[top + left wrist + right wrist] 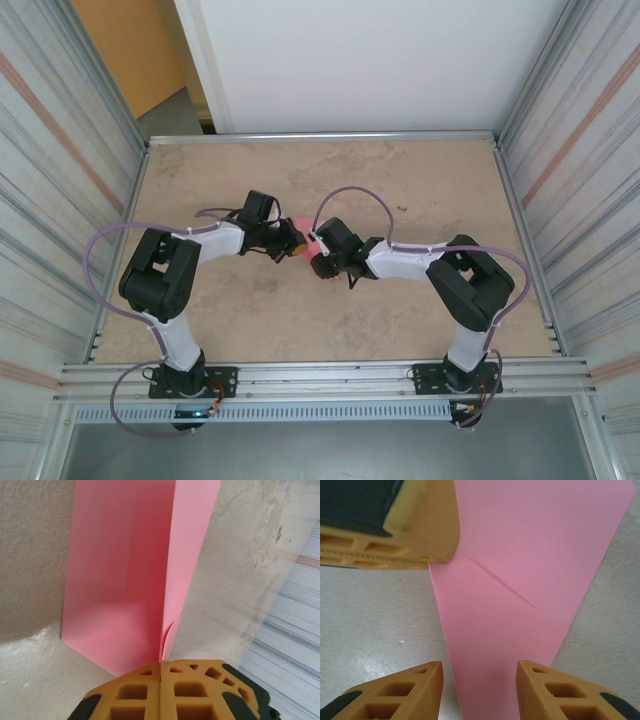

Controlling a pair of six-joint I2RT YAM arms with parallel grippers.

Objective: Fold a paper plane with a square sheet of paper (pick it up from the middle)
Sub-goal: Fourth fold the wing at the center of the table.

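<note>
The sheet of paper is pink and folded into a creased, tapering shape, lying on the table at its middle. One flap stands upright, and its edge runs into the seam between the jaws of my left gripper, which is shut on it. In the right wrist view the paper narrows toward the camera, with a diagonal crease across it. My right gripper is open, its orange fingers on either side of the narrow end. The left gripper's finger sits at the paper's far left edge. Both grippers meet tip to tip over the paper, left gripper, right gripper.
The tabletop is pale speckled board. Striped walls close in both sides and a white panel stands at the back. A metal rail runs along the near edge by the arm bases.
</note>
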